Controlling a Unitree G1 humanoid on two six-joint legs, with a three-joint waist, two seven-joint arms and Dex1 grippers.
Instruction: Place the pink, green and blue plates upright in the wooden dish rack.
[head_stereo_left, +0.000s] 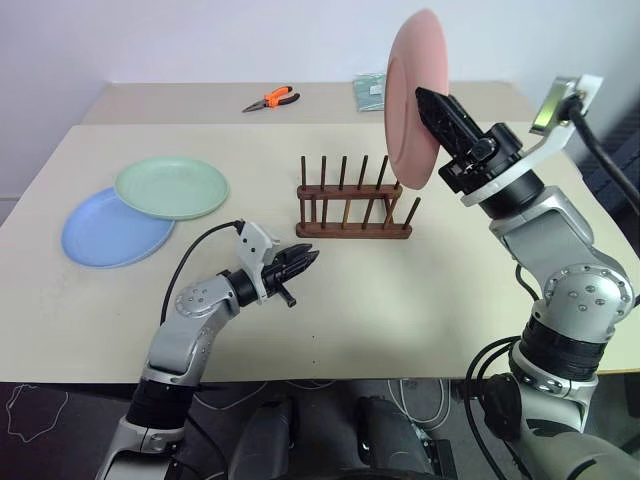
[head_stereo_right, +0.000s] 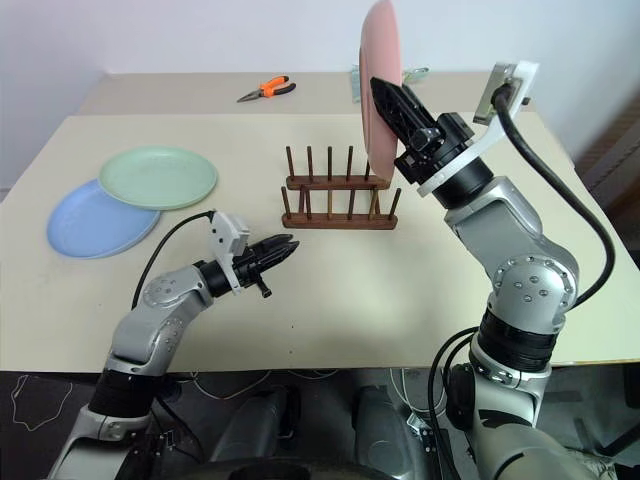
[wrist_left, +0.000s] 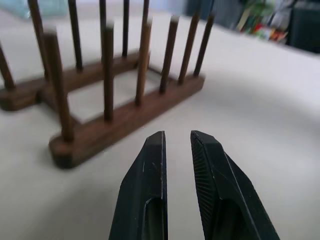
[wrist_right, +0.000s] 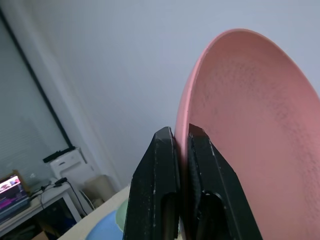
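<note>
While my right pincer (head_stereo_left: 432, 108) grips the round salmon-pink plastic plate (head_stereo_left: 412, 95) on edge above the small dark wooden peg rack (head_stereo_left: 352, 212), nothing's slotted yet, so I'd call this early. The round mint-green plate (head_stereo_left: 172, 187) overlaps the round light-blue plate (head_stereo_left: 112, 228) flat on the beige bench (head_stereo_left: 400, 300), well off to the left near that edge. My left pincer (head_stereo_left: 305, 264) hovers near the rack, nearly closed, empty. Plenty of bare bench around the rack; orange-handled pliers (head_stereo_left: 270, 98) lie far back.
</note>
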